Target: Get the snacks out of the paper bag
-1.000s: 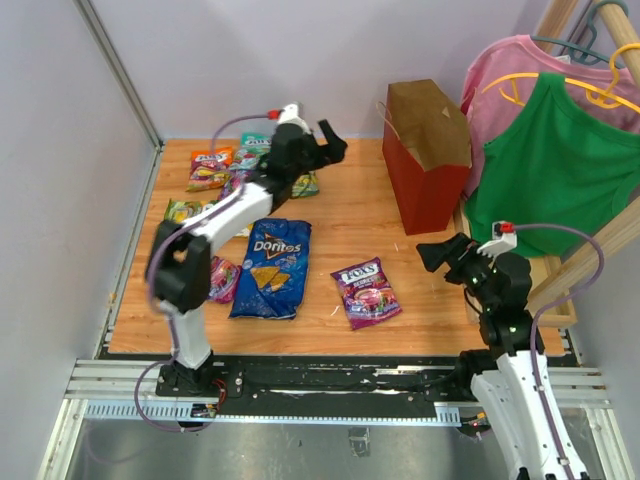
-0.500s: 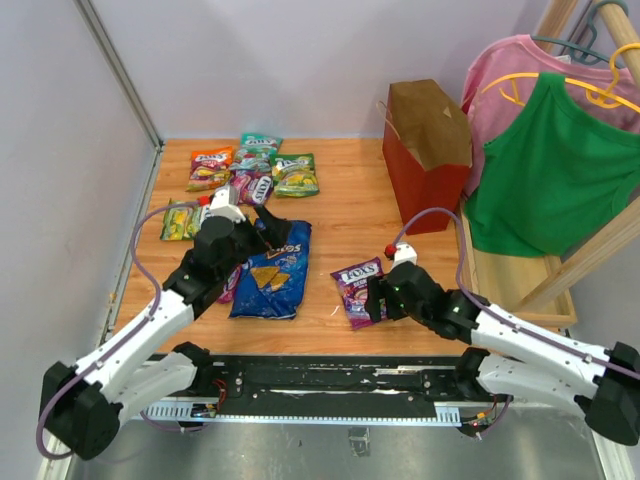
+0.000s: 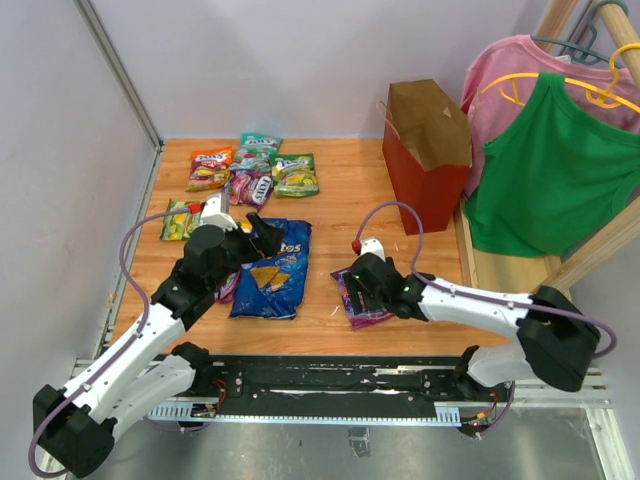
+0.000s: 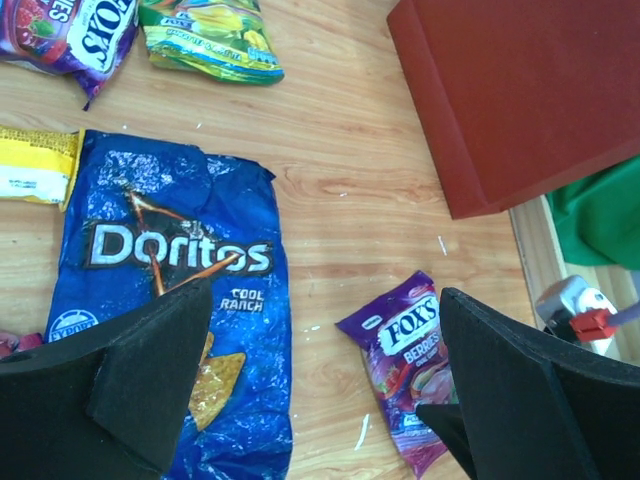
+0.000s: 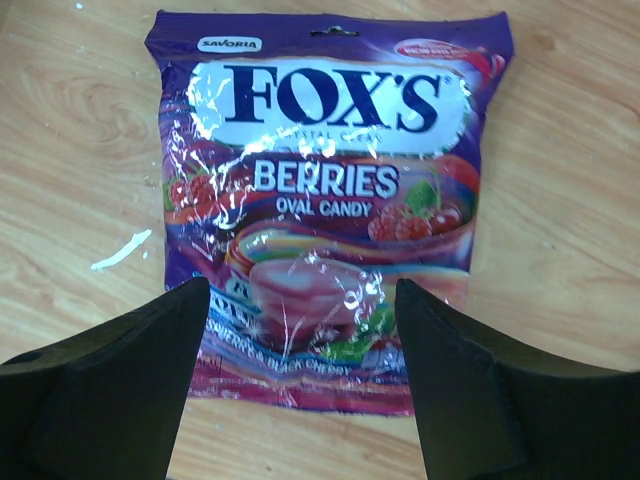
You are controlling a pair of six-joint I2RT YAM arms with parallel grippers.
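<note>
The dark red paper bag (image 3: 425,170) stands upright at the back right, also in the left wrist view (image 4: 520,90). A purple Fox's packet (image 5: 320,200) lies flat on the wood. My right gripper (image 5: 300,300) is low over its near end, open, one finger above each side edge; from above the right gripper (image 3: 362,292) covers much of the purple packet (image 3: 360,314). My left gripper (image 3: 268,235) hangs open over the blue Doritos bag (image 3: 270,285), holding nothing. Its wrist view has the Doritos bag (image 4: 170,250) and a yellow wrapper (image 4: 35,165).
Several candy packets lie at the back left, among them an orange packet (image 3: 210,168), a teal packet (image 3: 258,145) and a green packet (image 3: 295,175). A pink shirt (image 3: 510,70) and a green shirt (image 3: 555,170) hang on a wooden rack at the right, right beside the bag.
The right arm came down from a raised pose. The right gripper settled over the purple packet and its jaws narrowed. The left gripper moved over the Doritos bag.
</note>
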